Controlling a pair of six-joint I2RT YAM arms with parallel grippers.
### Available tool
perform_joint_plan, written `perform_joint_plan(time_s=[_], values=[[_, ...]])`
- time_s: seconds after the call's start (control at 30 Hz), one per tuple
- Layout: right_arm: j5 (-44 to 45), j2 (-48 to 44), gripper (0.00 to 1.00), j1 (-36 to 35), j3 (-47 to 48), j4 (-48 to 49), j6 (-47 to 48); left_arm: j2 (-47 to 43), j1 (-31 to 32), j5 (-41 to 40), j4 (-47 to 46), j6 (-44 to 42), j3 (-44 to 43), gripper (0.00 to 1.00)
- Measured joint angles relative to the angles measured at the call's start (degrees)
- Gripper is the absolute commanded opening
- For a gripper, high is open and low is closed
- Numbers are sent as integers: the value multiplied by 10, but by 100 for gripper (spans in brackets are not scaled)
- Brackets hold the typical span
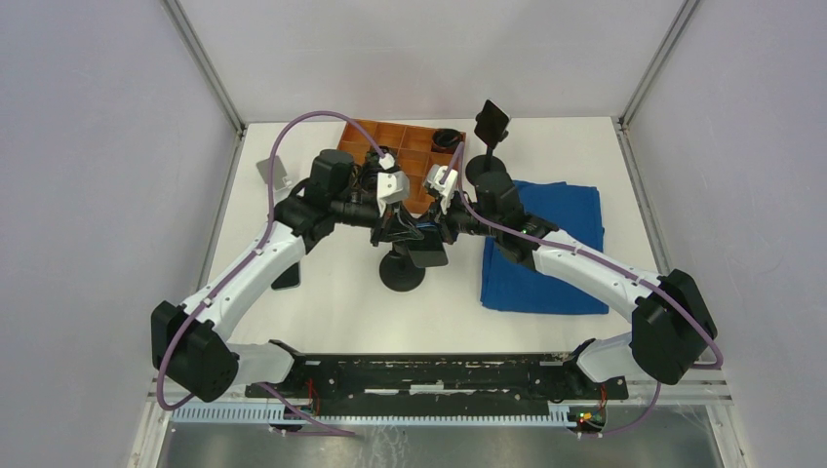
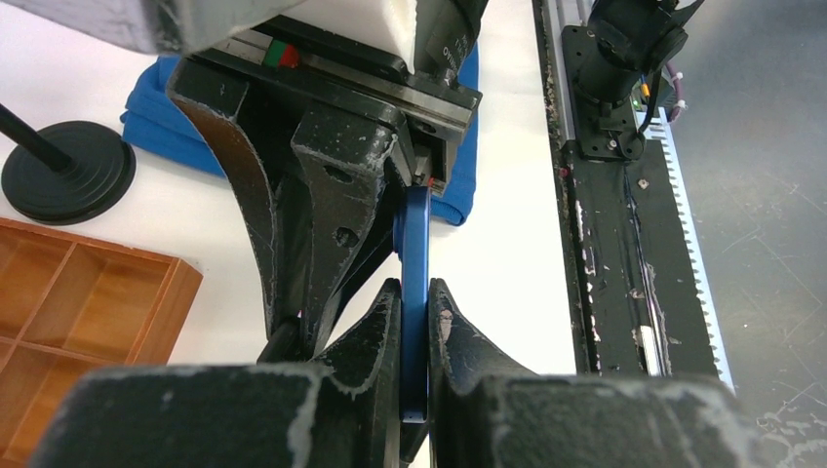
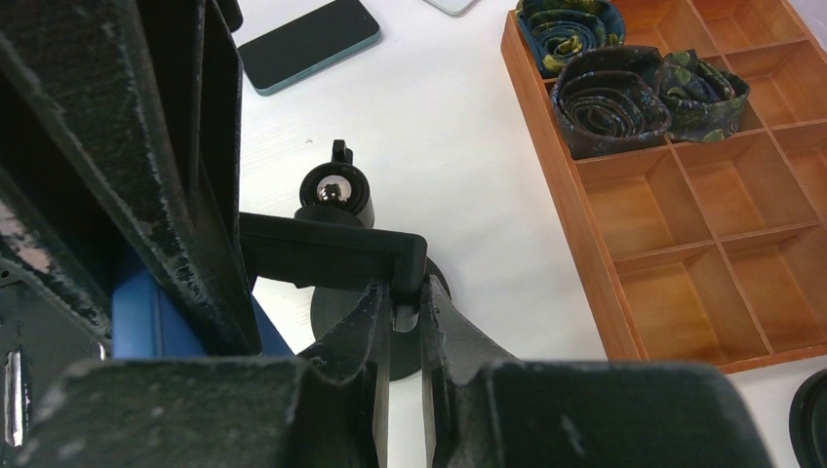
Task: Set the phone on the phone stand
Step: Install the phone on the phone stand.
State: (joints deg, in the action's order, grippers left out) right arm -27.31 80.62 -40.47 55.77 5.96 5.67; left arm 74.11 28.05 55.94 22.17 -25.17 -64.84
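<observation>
While the top view buries both grips under the wrists, my left wrist camera shows the left gripper (image 2: 414,300) clamped on the blue phone (image 2: 416,244) edge, my right wrist camera the right gripper (image 3: 398,307) pinching the bracket of the phone stand (image 3: 327,252), phone just beside it.

robot lab cell: white table (image 1: 341,312), grey panel walls (image 1: 88,146), aluminium frame (image 1: 204,63).

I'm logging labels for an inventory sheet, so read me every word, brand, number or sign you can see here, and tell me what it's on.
No text can be read in any view.
White print on the black housing at the top of the left wrist view: too blurred to read.
Spare phone lying flat: screen dark, no marking shows.
Wooden tray: no label shows.
</observation>
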Motion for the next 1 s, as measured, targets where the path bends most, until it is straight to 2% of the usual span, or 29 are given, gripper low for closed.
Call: perform_joint_plan(time_s=[1.0], values=[[31, 0, 0, -9, 0, 8, 8, -29, -20, -45, 22, -20, 7, 2]])
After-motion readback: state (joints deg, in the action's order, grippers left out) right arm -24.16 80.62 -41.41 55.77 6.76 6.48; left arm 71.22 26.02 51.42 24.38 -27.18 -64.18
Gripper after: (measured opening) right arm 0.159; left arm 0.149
